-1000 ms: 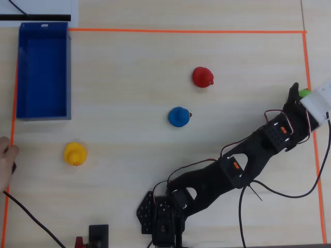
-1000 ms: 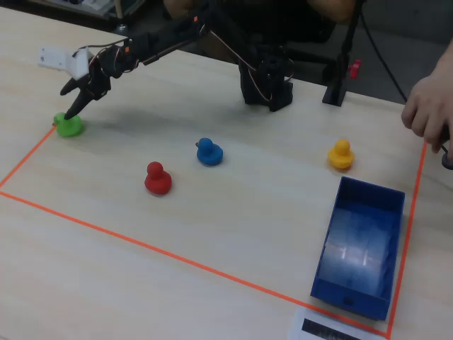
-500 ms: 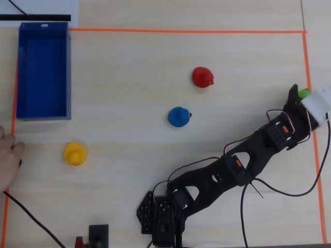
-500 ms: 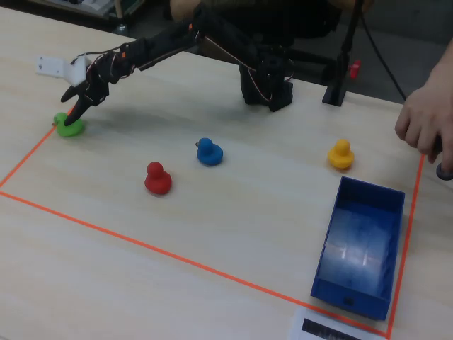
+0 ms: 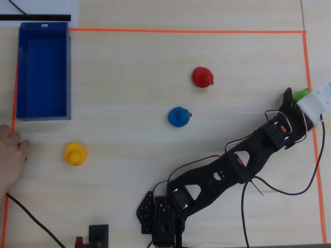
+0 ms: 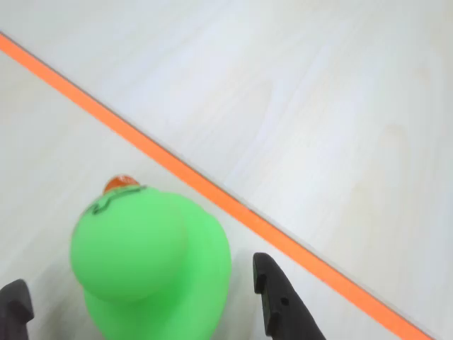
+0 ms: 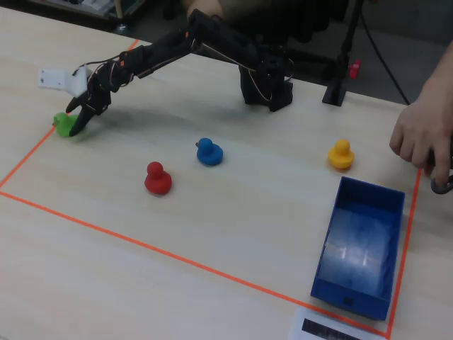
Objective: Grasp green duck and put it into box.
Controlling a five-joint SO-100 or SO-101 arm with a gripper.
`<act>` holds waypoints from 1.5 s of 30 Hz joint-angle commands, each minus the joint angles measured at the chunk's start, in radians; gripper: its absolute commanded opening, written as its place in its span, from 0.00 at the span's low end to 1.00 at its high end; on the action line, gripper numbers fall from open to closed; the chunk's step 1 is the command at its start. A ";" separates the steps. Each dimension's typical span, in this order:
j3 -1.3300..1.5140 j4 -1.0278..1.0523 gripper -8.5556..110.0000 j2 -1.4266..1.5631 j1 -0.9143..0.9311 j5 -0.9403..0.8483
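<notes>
The green duck sits at the right edge of the taped area in the overhead view, beside the orange tape line. In the wrist view the green duck sits between my two black fingers with a gap on each side. My gripper is open around it and not closed on it. In the fixed view the gripper is lowered over the duck at the far left. The blue box stands empty in the far left corner in the overhead view, and at the lower right in the fixed view.
A red duck, a blue duck and a yellow duck stand on the table between the gripper and the box. A person's hand rests at the left edge, below the box. Orange tape frames the work area.
</notes>
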 commanded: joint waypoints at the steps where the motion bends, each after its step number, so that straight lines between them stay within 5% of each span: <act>1: -0.055 0.002 0.43 0.017 -0.018 0.011; 11: -0.080 0.000 0.41 -0.028 -0.038 0.017; 15: -0.129 0.028 0.07 -0.044 -0.041 0.049; 31: -0.115 0.172 0.07 0.129 -0.006 0.133; 45: 0.341 0.703 0.07 1.028 -0.221 0.495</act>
